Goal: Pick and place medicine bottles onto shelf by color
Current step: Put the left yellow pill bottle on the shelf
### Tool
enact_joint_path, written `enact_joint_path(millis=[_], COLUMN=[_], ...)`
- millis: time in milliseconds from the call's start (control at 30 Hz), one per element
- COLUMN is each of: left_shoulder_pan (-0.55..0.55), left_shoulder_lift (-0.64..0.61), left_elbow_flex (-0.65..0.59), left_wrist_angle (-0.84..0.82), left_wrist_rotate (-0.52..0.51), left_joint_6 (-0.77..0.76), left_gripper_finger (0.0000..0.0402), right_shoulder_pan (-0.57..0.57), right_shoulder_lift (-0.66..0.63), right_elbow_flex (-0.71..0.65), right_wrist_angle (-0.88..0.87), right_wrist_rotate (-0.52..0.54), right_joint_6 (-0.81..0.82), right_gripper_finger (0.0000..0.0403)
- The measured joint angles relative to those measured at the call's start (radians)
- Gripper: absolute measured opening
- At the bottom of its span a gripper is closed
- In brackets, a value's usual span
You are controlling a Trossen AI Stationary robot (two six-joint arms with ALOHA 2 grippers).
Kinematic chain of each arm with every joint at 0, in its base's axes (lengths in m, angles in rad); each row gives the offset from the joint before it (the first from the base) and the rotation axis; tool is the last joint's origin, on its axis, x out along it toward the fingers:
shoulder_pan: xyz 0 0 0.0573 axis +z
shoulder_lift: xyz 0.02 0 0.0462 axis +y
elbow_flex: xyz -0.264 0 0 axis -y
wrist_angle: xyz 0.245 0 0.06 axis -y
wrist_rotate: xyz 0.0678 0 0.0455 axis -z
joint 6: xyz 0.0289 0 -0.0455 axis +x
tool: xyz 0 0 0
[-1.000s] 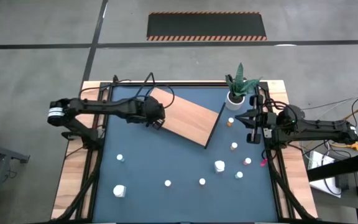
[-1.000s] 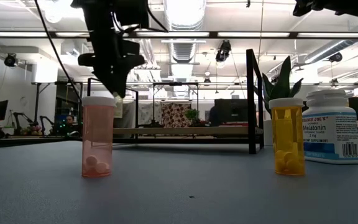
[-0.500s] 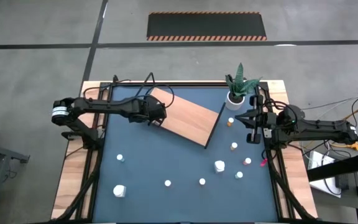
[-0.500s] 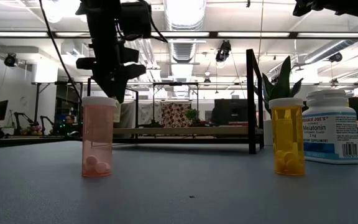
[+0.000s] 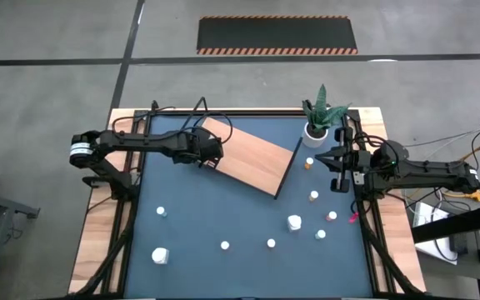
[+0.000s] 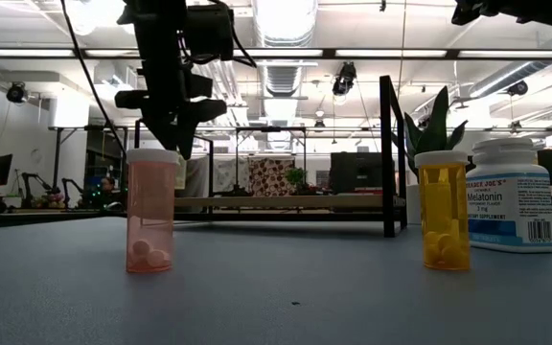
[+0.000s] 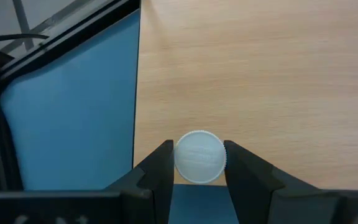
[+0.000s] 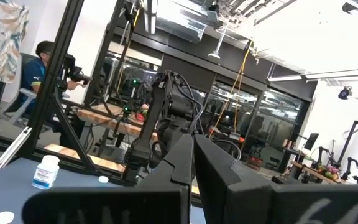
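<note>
While the left gripper (image 7: 196, 177) clamps a white ribbed round cap of a bottle (image 7: 198, 157) over the shelf's (image 5: 252, 162) left edge, approx. nine bottles wait along the tabletop's near and right edges; sorting barely begun. Right gripper (image 5: 337, 169), fingers together, idles at right edge. Shelf: smooth pale wood, black frame.

Held bottle's (image 7: 198, 157) body hidden.
</note>
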Motion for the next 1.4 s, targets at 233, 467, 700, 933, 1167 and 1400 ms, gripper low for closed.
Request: enact_joint_path(millis=[233,467,700,933,1167,1400], left_shoulder_pan=[0.000,0.000,0.001,0.002,0.002,0.002], left_shoulder_lift=[0.000,0.000,0.000,0.000,0.000,-0.023], left_elbow_flex=[-0.002,-0.004,-0.018,-0.045,-0.041,-0.033], left_wrist_angle=[0.000,0.000,0.000,0.000,0.000,-0.015], left_wrist_rotate=[0.000,0.000,0.001,0.001,0.002,0.079], left_joint_6=[-0.010,-0.030,-0.037,-0.038,-0.031,-0.001], left_gripper_finger=[0.0109,0.0113,0.0146,0.0160,0.0160,0.0161], right_shoulder_pan=[0.000,0.000,0.000,0.000,0.000,0.000], right_shoulder_lift=[0.000,0.000,0.000,0.000,0.000,0.000], right_elbow_flex=[0.000,0.000,0.000,0.000,0.000,0.000], right_wrist_angle=[0.000,0.000,0.000,0.000,0.000,0.000], right_wrist_rotate=[0.000,0.000,0.000,0.000,0.000,0.000], right_joint_6=[0.000,-0.001,-0.001,-0.003,-0.003,-0.003], right_gripper_finger=[0.0009,0.0009,0.0009,0.0009,0.0009,0.0009])
